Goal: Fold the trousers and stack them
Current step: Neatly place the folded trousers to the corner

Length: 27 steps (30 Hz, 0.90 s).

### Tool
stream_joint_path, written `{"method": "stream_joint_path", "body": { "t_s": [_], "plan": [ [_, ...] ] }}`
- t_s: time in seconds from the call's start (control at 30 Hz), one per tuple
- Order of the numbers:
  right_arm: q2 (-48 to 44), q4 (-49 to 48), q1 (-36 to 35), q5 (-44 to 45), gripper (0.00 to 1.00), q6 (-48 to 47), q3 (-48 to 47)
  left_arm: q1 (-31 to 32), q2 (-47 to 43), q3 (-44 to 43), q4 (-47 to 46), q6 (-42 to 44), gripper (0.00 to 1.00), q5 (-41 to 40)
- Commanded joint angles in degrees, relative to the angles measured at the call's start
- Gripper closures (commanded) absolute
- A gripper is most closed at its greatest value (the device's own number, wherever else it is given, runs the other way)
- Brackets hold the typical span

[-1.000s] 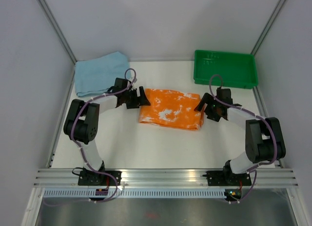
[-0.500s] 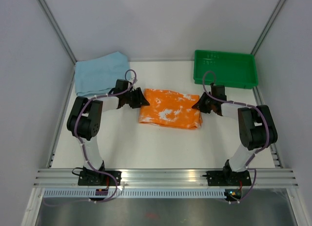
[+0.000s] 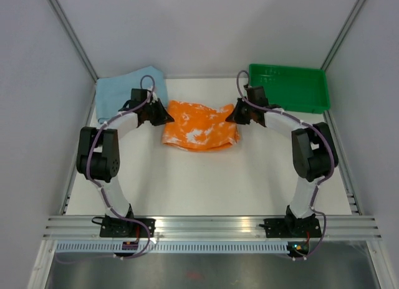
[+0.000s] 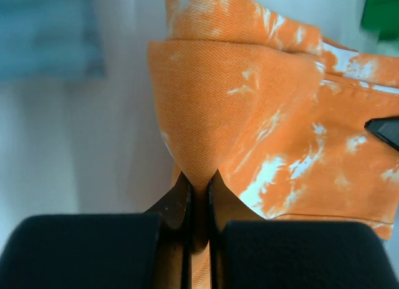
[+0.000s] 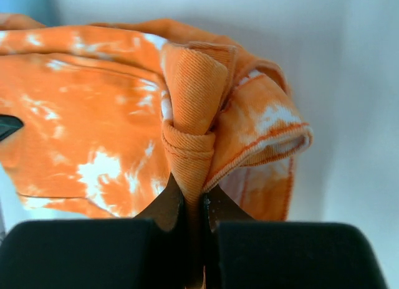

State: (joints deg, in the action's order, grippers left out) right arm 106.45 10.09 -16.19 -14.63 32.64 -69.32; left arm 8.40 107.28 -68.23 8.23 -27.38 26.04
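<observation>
Held up over the white bench (image 3: pixel 206 183), at the middle of its far half: the trousers (image 3: pixel 198 126), orange with white tie-dye blotches, gathered into a loose folded bundle. Left pincer (image 4: pixel 198 180) clamped tight on a fold at the bundle's left edge; right pincer (image 5: pixel 193 198) clamped on a bunched hem at its right edge. Light-blue cloth (image 3: pixel 121 97) at the far left corner, green tray (image 3: pixel 290 88) at the far right, neither touching the trousers.

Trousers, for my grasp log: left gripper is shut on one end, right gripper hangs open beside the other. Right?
No: the right gripper is also shut on the trousers, at the other end, per the right wrist view; left gripper as stated.
</observation>
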Motion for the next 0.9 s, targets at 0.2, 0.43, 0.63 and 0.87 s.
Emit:
{"method": "stream_joint_path", "body": {
  "t_s": [0.2,0.43,0.63,0.87],
  "plan": [
    [24.5,-6.0,-6.4,-14.4,1.0,3.7,-47.8,-16.4,-2.9,-20.0,2.5,4.8,0.98,-4.0],
    [45.6,-13.9,-10.1,-11.0,1.0,9.8,-69.2,-23.3,5.4,-28.5,3.1,5.5,0.98,-7.5],
    [52.0,-18.8,-10.4,-10.3,1.0,13.8,-73.4,-24.9,10.8,-30.3,2.6,4.6,0.98,-13.5],
    [51.5,-16.9,-11.2,-10.0,0.81,8.6,-71.4,-29.5,13.7,-28.0,-3.7,2.8,0.98,-13.8]
  ]
}}
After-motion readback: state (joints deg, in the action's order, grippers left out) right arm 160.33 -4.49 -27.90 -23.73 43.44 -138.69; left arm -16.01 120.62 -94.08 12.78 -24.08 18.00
